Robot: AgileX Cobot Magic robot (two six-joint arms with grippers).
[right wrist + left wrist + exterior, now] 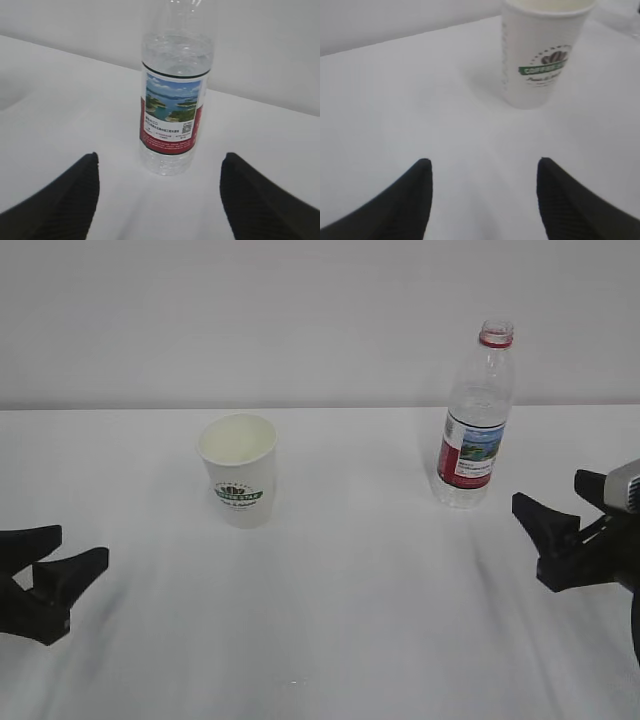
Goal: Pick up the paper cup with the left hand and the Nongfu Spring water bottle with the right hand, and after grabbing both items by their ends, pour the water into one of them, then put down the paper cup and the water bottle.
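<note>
Cup (239, 469) is white paper, tapered, rolled rim, green oval logo facing the camera; it stands upright on the white worktop (350, 620), left of centre, mouth up, long axis vertical. Inside looks pale cream; can't tell if any liquid is in it. Left wrist view shows the same cup (542, 52) ahead and right of centre, with a faint dimpled line down its wall, logo toward the camera. Bottle (475, 420) is clear ribbed plastic with a red neck ring and no cap, plus a red-and-white label with a landscape picture; it stands upright on the worktop right of centre, well apart from the cup, neck up, long axis vertical, roughly twice the cup's height. Right wrist view shows the bottle (172, 100) straight ahead, label facing the camera, clear water (177, 52) visible above the label. Left tool (62, 562) is matte black with two wedge-shaped fingers, spread open, empty, low over the worktop at the left edge, pointing toward the cup but well short of it. Right tool (560, 502) is black with a light grey plate on its side, jaws wide open, empty, near the right edge, pointing at the bottle, not touching it. Fingers show a smooth texture.
</note>
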